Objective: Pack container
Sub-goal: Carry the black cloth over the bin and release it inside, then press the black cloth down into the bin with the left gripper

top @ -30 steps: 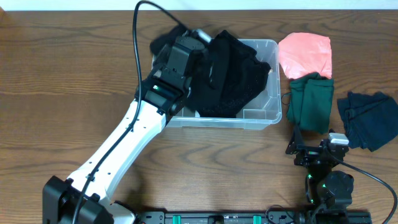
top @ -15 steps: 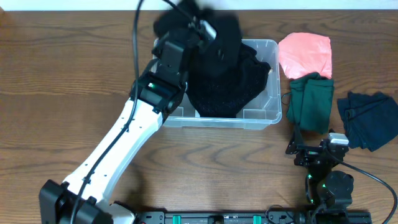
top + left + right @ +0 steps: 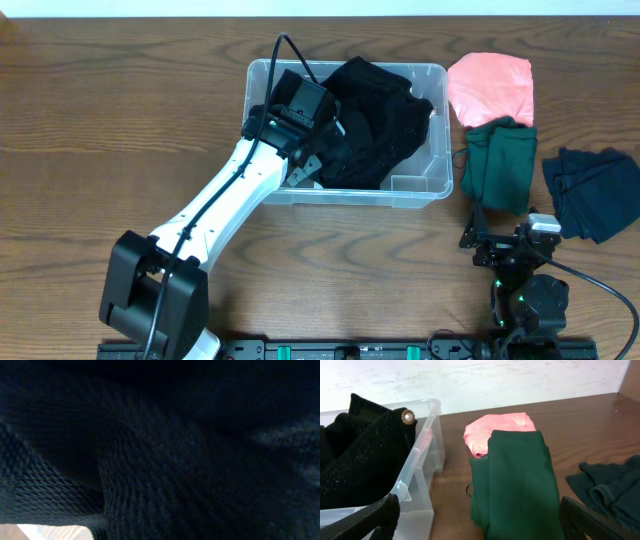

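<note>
1. Looking first at the container (image 3: 432,186): clear plastic, rectangular, with rounded corners, standing at the far middle of the wooden surface (image 3: 100,120).
2. Holding inside it a black garment (image 3: 385,120) of knitted cloth, heaped loosely, covering most of the inside and rising over the far rim. Showing one small round pale button (image 3: 408,416) in the right wrist view.
3. Reaching down into the near left part of the container, the left hand (image 3: 308,170), with fingers pressed together and pinching the black garment. Filling nearly the whole left wrist view, dark knit, so the fingers themselves not visible there.
4. Lying just to the right of the container, near its far corner, a folded pink garment (image 3: 490,88). Touching the near edge of it, a folded green garment (image 3: 500,165), stretched toward the near side.
5. Lying further right, a crumpled dark blue garment (image 3: 592,190), just beside the green one and not touching it.
6. Held still well above the near right of the surface, just before the green garment, the right hand (image 3: 505,240), with fingers spread wide and nothing between them.
</note>
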Robot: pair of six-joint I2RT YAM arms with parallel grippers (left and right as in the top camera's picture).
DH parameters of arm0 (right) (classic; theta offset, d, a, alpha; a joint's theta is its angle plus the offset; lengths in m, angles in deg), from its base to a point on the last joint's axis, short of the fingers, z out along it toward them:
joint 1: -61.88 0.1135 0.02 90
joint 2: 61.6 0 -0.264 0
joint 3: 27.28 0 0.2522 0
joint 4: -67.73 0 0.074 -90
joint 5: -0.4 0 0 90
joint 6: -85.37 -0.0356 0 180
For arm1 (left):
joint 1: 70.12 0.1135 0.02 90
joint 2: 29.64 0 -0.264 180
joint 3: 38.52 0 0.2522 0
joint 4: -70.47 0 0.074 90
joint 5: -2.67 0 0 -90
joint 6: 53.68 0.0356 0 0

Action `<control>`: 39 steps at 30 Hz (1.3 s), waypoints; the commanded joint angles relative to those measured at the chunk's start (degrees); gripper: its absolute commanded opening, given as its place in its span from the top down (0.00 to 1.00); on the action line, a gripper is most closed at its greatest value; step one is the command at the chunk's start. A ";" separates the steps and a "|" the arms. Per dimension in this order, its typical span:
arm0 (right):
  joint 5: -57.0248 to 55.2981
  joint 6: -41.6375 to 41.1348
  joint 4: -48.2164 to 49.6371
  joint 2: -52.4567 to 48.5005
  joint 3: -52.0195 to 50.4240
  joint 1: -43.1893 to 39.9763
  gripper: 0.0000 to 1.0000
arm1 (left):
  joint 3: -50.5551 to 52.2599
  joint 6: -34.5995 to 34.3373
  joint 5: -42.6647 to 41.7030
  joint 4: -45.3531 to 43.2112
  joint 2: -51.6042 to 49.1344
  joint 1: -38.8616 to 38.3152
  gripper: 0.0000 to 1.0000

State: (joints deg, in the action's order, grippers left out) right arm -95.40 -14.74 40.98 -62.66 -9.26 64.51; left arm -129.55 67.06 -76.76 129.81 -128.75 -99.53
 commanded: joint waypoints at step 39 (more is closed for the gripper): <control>0.22 -0.55 -0.07 0.31 -0.17 -0.66 0.01 | -14.67 -19.06 -4.79 -0.76 0.96 0.66 0.56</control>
State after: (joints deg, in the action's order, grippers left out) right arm -95.38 -14.74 40.98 -62.64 -9.26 64.51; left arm -145.05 48.24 -79.47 128.94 -123.92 -99.35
